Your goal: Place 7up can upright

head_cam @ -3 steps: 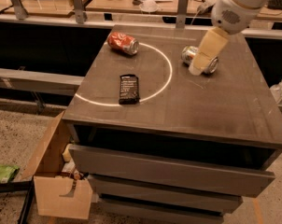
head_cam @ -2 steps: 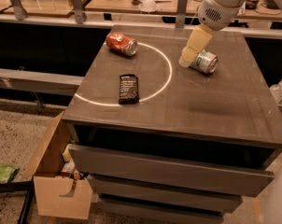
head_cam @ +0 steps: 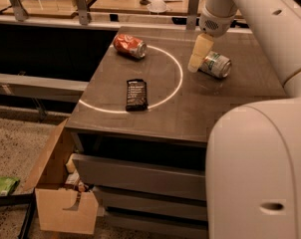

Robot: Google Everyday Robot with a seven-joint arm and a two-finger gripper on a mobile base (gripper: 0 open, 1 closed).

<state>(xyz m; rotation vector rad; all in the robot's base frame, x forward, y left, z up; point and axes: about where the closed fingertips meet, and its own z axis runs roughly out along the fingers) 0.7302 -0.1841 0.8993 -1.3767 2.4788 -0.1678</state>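
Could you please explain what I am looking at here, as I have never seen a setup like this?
This is a single camera picture looking down at a table; where the camera is mounted is not known. The big white shape at the right is the robot's right arm, which reaches over the table. At the arm's end is the cream-coloured gripper, pointing down just left of the 7up can. That can lies on its side on the table and is not lifted. Also on the table are a red-orange can, on its side too, a black packet, and a white arc marking. A cardboard box stands on the floor.
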